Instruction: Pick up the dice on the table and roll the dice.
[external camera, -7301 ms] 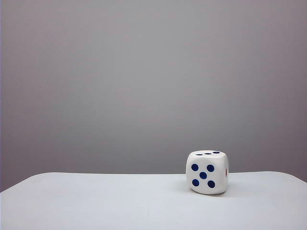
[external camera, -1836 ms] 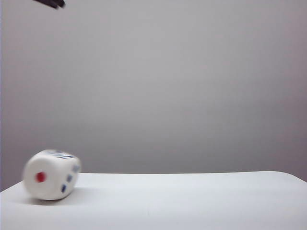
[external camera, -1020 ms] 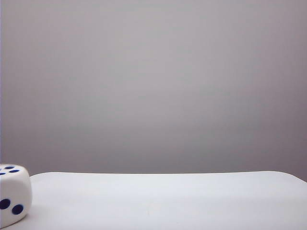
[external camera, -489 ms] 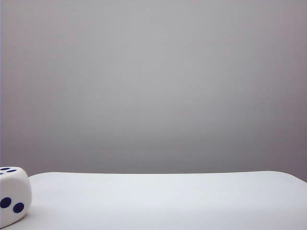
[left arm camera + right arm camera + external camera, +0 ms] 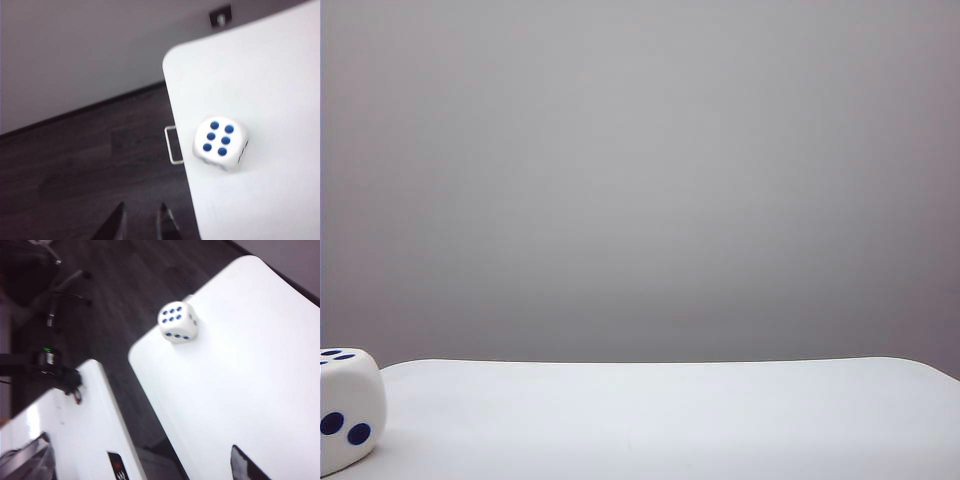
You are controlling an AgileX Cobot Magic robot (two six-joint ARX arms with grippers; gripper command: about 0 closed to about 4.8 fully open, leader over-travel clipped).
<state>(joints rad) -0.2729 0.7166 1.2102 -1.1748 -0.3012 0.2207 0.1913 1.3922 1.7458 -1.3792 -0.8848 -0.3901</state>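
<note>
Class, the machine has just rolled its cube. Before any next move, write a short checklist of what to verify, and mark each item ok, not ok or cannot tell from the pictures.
1. Die at rest on the table: ok, sharp and flat on the surface.
2. Top face readable: ok, six blue pips up.
3. Die safely away from the table's edge: not ok, it sits close to the edge near a corner.
4. Left pincer free: ok, open, holding nothing, off the table's side.
5. Right pincer free: ok, open, holding nothing, above the table.
6. Die wholly seen by the outside camera: not ok, cut by the frame's left edge.
</note>
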